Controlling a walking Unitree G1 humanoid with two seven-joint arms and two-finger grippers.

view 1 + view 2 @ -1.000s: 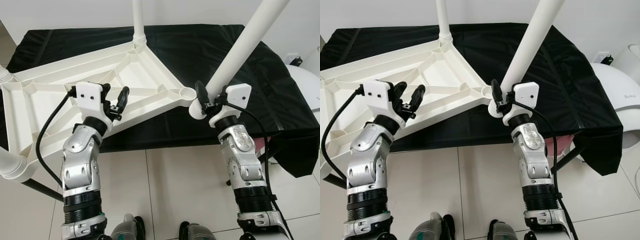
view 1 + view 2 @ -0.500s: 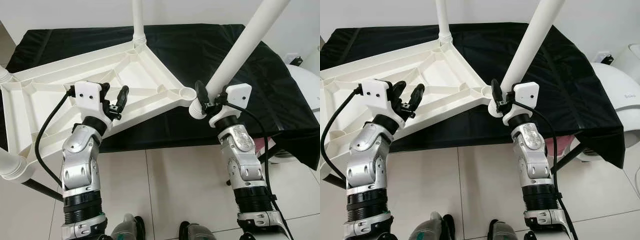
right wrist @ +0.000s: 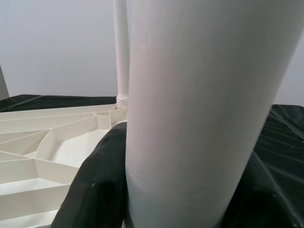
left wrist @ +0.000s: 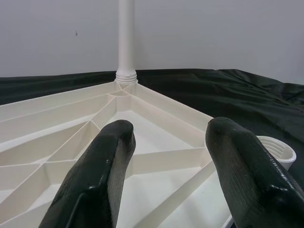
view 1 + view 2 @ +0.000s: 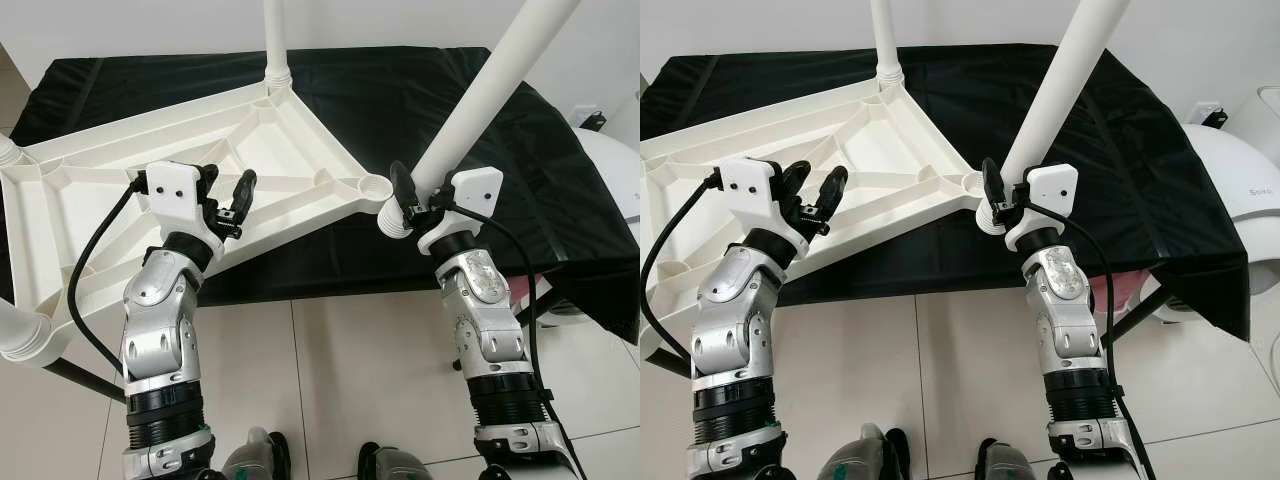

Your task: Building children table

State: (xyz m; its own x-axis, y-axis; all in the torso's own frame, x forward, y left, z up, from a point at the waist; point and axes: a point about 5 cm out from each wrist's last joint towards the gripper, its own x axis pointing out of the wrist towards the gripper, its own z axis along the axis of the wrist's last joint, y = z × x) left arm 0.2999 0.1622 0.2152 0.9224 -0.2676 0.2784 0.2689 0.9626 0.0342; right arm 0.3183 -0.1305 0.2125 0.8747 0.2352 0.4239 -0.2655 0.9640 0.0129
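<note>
The white ribbed tabletop lies upside down on a table draped in black cloth. One white leg stands upright in its far corner. At the near right corner the socket is empty. My right gripper is shut on a second white leg, which tilts up to the right, its threaded end just right of that socket. In the right wrist view the leg sits between the black fingers. My left gripper hovers open over the tabletop's near edge, nothing between its fingers.
Two more leg ends show at the tabletop's left corners, one far and one near. A white rounded appliance stands at the right. The cloth hangs over the table's right end. Tiled floor lies below.
My left gripper has edged slightly left over the tabletop. The cloth's hanging right corner has shifted a little. The right gripper and its leg hold still.
</note>
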